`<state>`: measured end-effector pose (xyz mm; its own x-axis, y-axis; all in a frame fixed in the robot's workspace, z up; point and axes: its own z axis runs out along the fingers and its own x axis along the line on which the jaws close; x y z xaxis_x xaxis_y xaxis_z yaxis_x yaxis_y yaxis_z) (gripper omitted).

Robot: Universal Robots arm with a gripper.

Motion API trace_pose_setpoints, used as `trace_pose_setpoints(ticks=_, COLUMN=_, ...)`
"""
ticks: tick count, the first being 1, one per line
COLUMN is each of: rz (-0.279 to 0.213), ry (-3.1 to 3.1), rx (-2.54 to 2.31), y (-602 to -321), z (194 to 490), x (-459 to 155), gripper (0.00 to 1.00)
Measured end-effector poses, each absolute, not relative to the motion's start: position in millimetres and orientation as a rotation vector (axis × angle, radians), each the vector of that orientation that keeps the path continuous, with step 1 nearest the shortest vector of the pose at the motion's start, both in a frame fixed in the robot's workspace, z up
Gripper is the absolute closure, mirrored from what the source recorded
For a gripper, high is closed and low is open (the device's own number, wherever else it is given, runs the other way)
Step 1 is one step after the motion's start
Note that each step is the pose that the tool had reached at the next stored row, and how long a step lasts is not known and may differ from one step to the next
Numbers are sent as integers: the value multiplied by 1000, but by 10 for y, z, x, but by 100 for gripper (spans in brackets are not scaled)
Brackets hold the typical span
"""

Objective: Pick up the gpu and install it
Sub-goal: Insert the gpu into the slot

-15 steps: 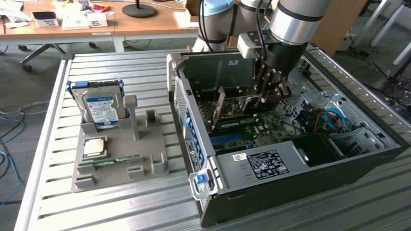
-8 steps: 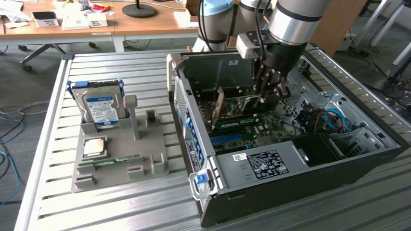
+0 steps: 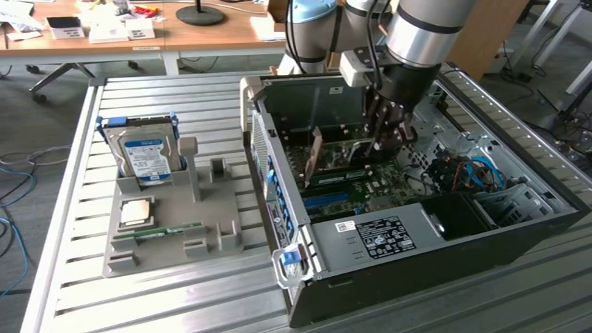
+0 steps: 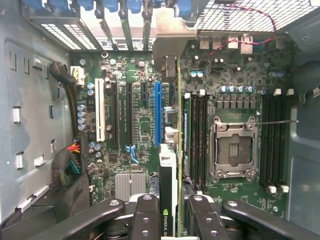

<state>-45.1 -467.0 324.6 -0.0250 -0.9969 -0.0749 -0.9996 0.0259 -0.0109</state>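
Tool (image 4: pixel 172 222) stands inside the open computer case (image 3: pixel 416 277), clenched on the gpu (image 4: pixel 167 175), with its fingers (image 4: pixel 147 215) on either face of the card. Gpu is held on edge over the motherboard (image 4: pixel 145 125), just beside the blue slot (image 4: pixel 157 112), with its silver bracket (image 4: pixel 170 35) toward the case's rear wall. Whether the card is seated cannot be told. On the bench (image 3: pixel 185 305), at the exterior view's left, a grey holder (image 3: pixel 213 236) carries a hard drive (image 3: pixel 148 156).
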Motion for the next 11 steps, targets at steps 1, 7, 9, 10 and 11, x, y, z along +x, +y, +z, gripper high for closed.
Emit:
trace_pose_setpoints(ticks=1, rz=68, ry=2205, rx=-2150, y=-4674, z=3244, x=-451, gripper=73)
trace_pose_setpoints(ticks=7, rz=67, ry=2206, rx=-2150, y=-4680, z=3221, x=-453, gripper=73)
trace_pose_setpoints(ticks=9, rz=67, ry=2206, rx=-2150, y=-4680, z=3221, x=-453, gripper=73)
trace_pose_setpoints(ticks=10, rz=67, ry=2205, rx=-2150, y=-4680, z=3220, x=-453, gripper=73)
trace_pose_setpoints(ticks=11, rz=68, ry=2205, rx=-2150, y=-4680, z=3220, x=-453, gripper=73)
